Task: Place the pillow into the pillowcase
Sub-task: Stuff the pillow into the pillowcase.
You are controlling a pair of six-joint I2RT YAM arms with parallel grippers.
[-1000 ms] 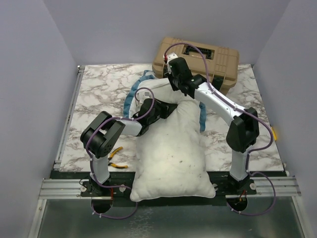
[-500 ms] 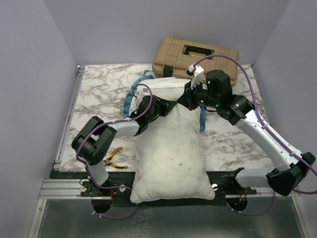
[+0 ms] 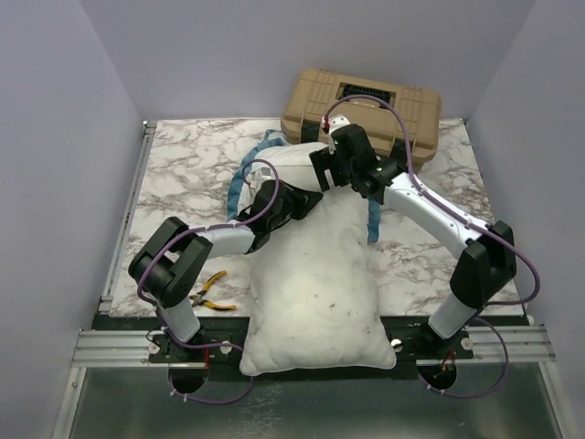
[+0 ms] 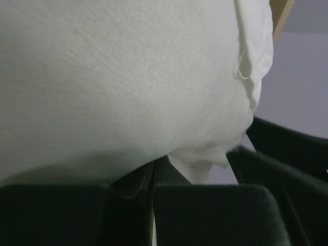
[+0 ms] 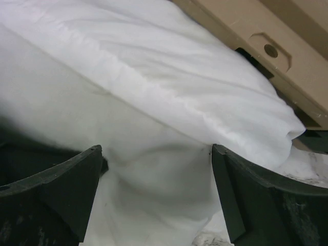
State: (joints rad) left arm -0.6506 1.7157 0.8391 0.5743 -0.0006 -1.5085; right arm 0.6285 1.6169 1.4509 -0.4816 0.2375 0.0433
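1. Change: over the last second the right arm has swung out to the side and come back. The right hand [image 3: 322,172] was closed and now has its fingers well apart, holding nothing. It hovers over white cloth at the far end of the bundle.
2. The left hand [image 3: 306,199] has barely shifted. Its fingers are together on a fold of white cloth at the junction of case and pillow. I judge this to be the lip of the pillowcase [image 3: 291,157], though the wrist view does not settle which layer.
3. The pillow [image 3: 315,293] lies lengthwise down the middle of the worktop [image 3: 183,174], unmoved. Only its far end meets the case, and most of its length is still bare.
4. Meaning: the right hand has let go to re-grip. Likely next target is the upper layer of the case mouth, whose hem runs across the right wrist view just beyond the fingers. Insertion is at an early stage.
5. Edges: the pillow's near end overhangs the worktop's near edge between the arm bases. The tan case [image 3: 366,101] sits just behind the pillowcase, leaving little room to push farther back.
6. Open room: bare marble left and right of the pillow. Yellow pliers [image 3: 213,291] lie near the left arm's base.
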